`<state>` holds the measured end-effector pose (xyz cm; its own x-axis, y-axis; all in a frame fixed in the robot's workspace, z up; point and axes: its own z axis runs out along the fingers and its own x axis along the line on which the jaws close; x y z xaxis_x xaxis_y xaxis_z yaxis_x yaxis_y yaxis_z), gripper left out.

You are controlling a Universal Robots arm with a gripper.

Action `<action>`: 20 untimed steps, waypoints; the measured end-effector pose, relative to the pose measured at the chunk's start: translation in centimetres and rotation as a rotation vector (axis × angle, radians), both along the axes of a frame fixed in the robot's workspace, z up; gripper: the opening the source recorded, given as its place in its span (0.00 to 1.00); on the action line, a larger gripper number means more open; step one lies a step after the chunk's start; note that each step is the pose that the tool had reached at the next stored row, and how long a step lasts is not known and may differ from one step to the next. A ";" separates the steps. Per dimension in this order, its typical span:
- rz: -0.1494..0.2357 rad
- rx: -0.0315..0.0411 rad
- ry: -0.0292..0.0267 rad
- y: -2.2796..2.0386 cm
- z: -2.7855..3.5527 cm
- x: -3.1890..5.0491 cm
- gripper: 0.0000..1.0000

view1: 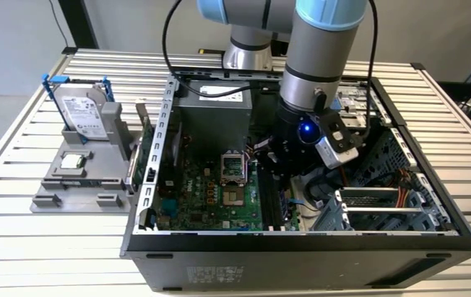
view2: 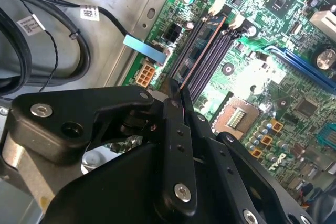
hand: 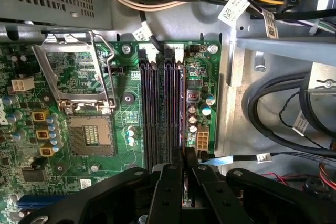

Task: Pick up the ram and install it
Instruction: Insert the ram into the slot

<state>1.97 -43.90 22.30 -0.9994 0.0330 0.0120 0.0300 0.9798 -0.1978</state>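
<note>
Inside the computer case [view1: 148, 185], gripper [hand: 185, 161] holds the ram [view2: 202, 38] lengthwise along its slot.

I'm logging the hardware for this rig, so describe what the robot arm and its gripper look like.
The arm is a thick silver-grey tube with light-blue joint caps and a black band. A black cable loops along it. Its wrist section is black, with a glowing blue light and a small silver-white camera module on the side. The gripper is matte black, with angular linkage plates, silver screws and narrow fingers.
</note>
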 end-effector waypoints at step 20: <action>0.007 0.0000 0.0006 -0.07 -0.17 -0.08 0.00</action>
